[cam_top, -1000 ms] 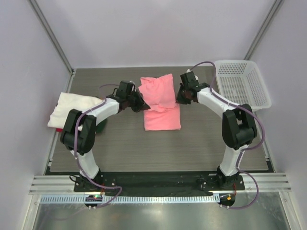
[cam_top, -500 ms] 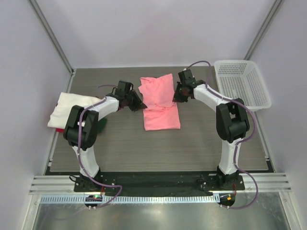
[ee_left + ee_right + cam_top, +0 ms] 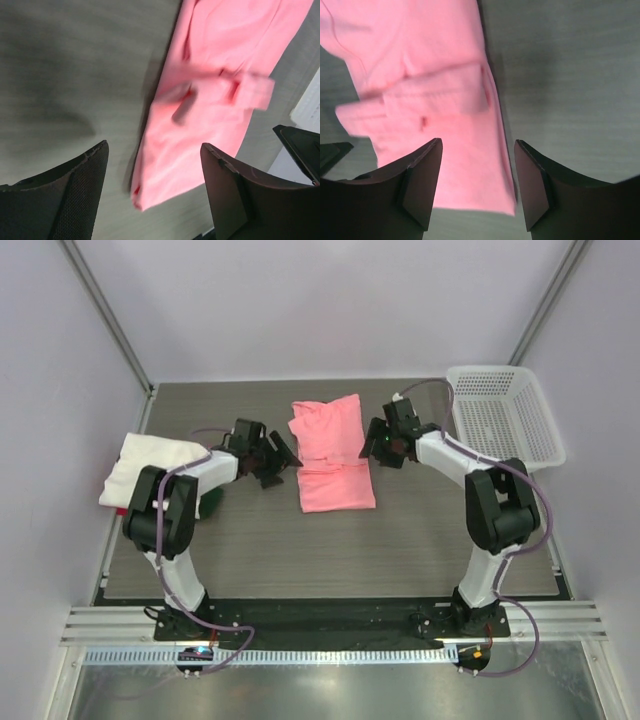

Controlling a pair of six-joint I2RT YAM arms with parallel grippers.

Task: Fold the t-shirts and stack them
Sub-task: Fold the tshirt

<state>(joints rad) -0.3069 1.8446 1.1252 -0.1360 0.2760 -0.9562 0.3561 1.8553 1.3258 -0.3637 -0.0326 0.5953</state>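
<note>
A salmon-pink t-shirt (image 3: 332, 455) lies in the middle of the table, its near half uncovered, with a fold across the middle. My left gripper (image 3: 277, 458) stands open just left of it, holding nothing. At the shirt's right edge my right gripper (image 3: 377, 446) is open and also holds nothing. The left wrist view has the pink shirt (image 3: 215, 90) ahead of the open left gripper (image 3: 155, 175). In the right wrist view the shirt (image 3: 420, 75) lies under and beyond the open right gripper (image 3: 477, 175). A white t-shirt (image 3: 150, 465) lies at the table's left edge.
A white mesh basket (image 3: 500, 415) stands at the back right corner. A dark green thing (image 3: 210, 502) lies beside the white shirt under the left arm. Grey walls close in the table on three sides.
Both grippers have let go of the pink shirt, opened, and drawn back outward from its edges. The fold has settled flat.
</note>
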